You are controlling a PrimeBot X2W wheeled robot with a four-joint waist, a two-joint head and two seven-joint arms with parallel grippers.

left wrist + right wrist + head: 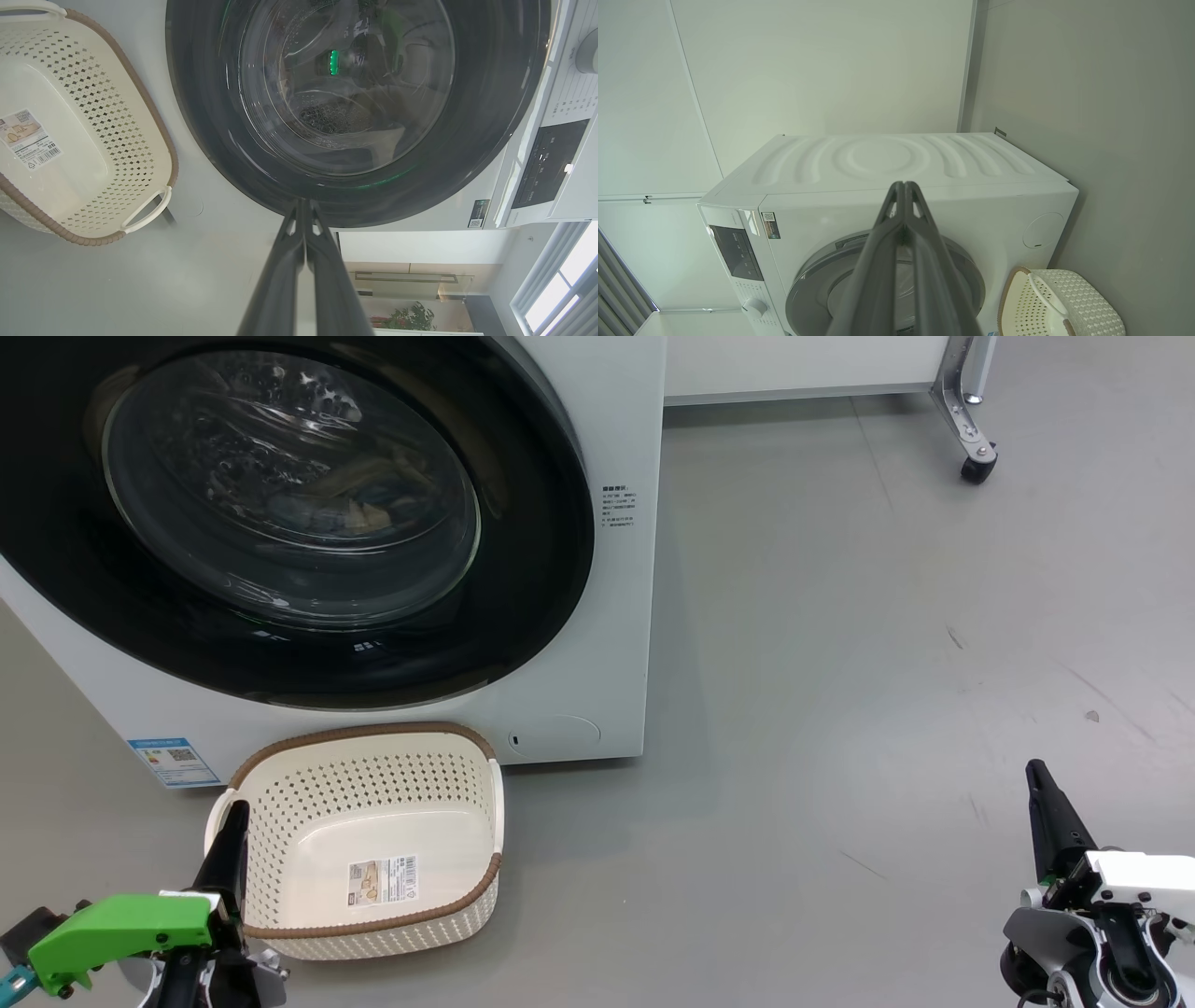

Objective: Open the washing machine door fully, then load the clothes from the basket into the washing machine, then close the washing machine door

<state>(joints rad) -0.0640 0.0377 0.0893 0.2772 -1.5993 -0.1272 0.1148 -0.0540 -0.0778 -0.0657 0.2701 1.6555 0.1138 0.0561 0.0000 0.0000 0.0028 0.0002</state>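
The washing machine [618,644] stands on the floor [840,663], with the washing machine door [527,569] shut against its front. The basket [373,775] sits on the floor just below the door. The left end effector [235,810] and the right end effector [1034,775] are clenched, holding nothing.

floor [840,663]: grey, scuffed | castor [977,467]: black, on metal leg [959,394] | plant [411,318]: green

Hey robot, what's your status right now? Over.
Left gripper and right gripper shut, empty. Door shut. Basket empty, on the floor below the door.
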